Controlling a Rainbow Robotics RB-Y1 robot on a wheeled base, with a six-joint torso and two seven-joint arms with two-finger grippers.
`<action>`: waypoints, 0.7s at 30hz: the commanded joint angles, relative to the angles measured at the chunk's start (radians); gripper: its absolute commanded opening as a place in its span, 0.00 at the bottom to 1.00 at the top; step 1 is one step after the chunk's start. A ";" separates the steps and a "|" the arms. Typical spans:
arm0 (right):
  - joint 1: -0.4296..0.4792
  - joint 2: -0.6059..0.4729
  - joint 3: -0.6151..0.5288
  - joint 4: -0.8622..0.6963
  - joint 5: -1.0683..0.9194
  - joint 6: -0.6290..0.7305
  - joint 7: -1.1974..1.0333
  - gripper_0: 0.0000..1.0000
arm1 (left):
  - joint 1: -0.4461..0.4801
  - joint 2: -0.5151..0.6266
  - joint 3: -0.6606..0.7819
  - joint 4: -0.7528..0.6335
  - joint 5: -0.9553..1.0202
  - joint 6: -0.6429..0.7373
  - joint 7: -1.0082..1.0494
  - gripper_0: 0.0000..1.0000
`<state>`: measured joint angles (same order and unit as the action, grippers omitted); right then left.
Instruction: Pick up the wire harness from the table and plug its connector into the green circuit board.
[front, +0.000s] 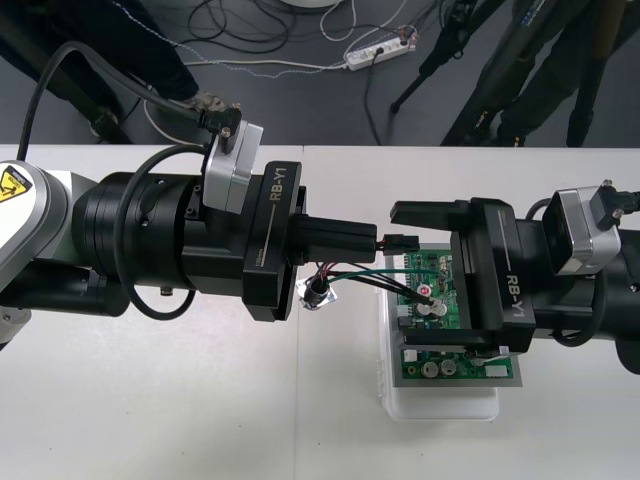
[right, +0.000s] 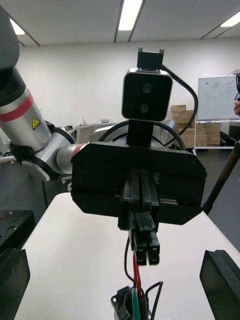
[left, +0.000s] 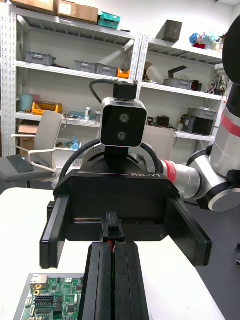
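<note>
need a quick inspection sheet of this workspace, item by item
surface: plain light table
job's things: green circuit board on white base; harness plug held near the board's far edge, not plugged in; wires trail from it to the metal socket
clutter: nothing seen
hands: left hand shut on the wires just behind the plug; right hand open over the board, one finger either side of the plug, not touching it
cables: loose cables and a power strip on the floor beyond the table's far edge
surroundings: dark floor with tripod legs
</note>
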<state>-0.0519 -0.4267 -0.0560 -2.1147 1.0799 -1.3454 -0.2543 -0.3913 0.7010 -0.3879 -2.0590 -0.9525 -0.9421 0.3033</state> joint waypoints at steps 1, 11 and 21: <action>-0.022 -0.073 -0.071 -0.001 -0.008 -0.054 0.007 1.00 | -0.003 0.031 -0.011 -0.033 0.015 0.034 -0.047 0.00; -0.022 -0.158 -0.134 0.055 -0.006 -0.169 -0.006 1.00 | 0.035 0.034 0.034 -0.027 0.015 -0.024 -0.062 0.00; -0.022 -0.228 -0.212 0.081 0.071 -0.225 -0.031 1.00 | 0.052 0.032 0.101 0.031 0.051 -0.144 -0.076 0.00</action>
<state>-0.0526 -0.5966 -0.2088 -2.0270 1.1206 -1.5627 -0.2547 -0.3623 0.7085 -0.3360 -2.0385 -0.9284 -0.9946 0.3028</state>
